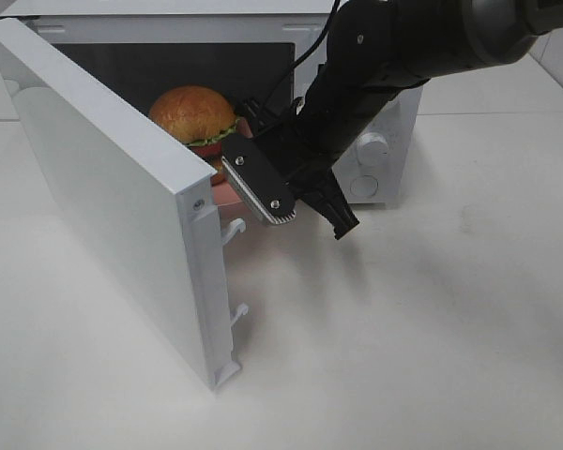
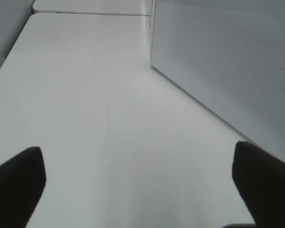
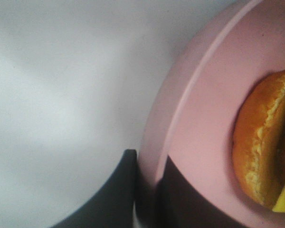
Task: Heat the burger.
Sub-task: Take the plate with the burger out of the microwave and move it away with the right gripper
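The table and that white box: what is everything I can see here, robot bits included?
microwave: one, white, at the back of the table, door swung open toward the camera.
burger: one, golden-brown bun with green and red layers, inside the microwave opening, on the plate.
plate: one, pink, round, under the burger.
table: one, white.
right gripper: one, black, shut on the plate's rim at the microwave opening.
left gripper: one, black, open, over bare table beside the microwave.
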You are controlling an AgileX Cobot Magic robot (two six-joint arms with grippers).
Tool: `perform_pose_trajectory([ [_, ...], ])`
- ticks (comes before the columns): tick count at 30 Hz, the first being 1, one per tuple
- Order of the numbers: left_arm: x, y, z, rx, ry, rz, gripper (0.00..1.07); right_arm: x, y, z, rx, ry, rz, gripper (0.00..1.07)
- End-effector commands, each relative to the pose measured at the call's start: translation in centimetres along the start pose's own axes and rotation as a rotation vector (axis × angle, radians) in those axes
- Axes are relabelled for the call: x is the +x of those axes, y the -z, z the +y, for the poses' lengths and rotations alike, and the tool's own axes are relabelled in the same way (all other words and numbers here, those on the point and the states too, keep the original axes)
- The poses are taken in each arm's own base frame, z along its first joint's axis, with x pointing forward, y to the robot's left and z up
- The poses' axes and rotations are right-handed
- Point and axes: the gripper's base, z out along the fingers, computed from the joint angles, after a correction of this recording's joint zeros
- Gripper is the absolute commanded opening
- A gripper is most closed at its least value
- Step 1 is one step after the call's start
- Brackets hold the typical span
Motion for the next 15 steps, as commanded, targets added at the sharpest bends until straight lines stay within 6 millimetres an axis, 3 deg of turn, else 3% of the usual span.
perform_pose_trajectory([
  [1,0.0,0.0,0.0,-0.002,0.008,-0.013,1.0,1.4,1.5,-0.4,0.06,-0.011,0.031,0.0],
  [6,0.0,0.0,0.0,-0.002,0.008,-0.013,1.0,2.4,2.2,-0.1,0.053,-0.034,0.04,0.0],
  [15,0.0,0.0,0.0,-0.002,0.008,-0.013,1.0,2.2,3.2,0.9,0.054,-0.033,0.043,0.0],
])
